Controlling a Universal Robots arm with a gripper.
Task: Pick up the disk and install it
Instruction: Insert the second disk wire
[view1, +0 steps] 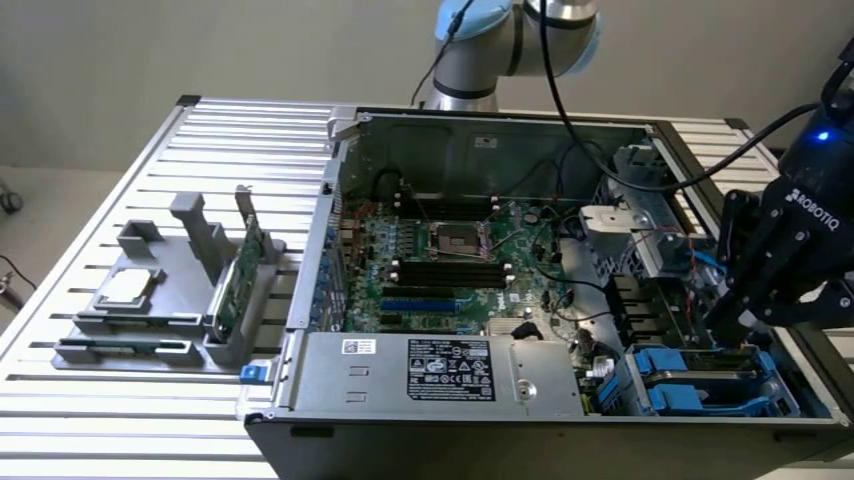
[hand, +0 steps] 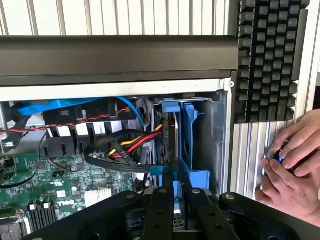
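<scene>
The disk (hand: 186, 131) stands on edge inside the drive bay (view1: 694, 388) at the case's front corner, on the exterior view's right. Its bright blue carrier frame wraps a thin grey metal body. My gripper (hand: 176, 194) reaches down into that bay from above and is shut on the carrier's blue edge, with a black finger (hand: 161, 205) on either side. In the exterior view the black gripper (view1: 731, 322) hangs over the bay, and its fingertips are partly hidden behind the case's frame.
The open computer case (view1: 400, 370) holds a green motherboard (view1: 447, 260), a power supply (view1: 441, 368) and red, yellow and black cables (hand: 127, 147) beside the bay. A grey fixture (view1: 160, 300) with a chip and a green card stands on the exterior view's left. A person's hands (hand: 292, 167) rest outside the case wall.
</scene>
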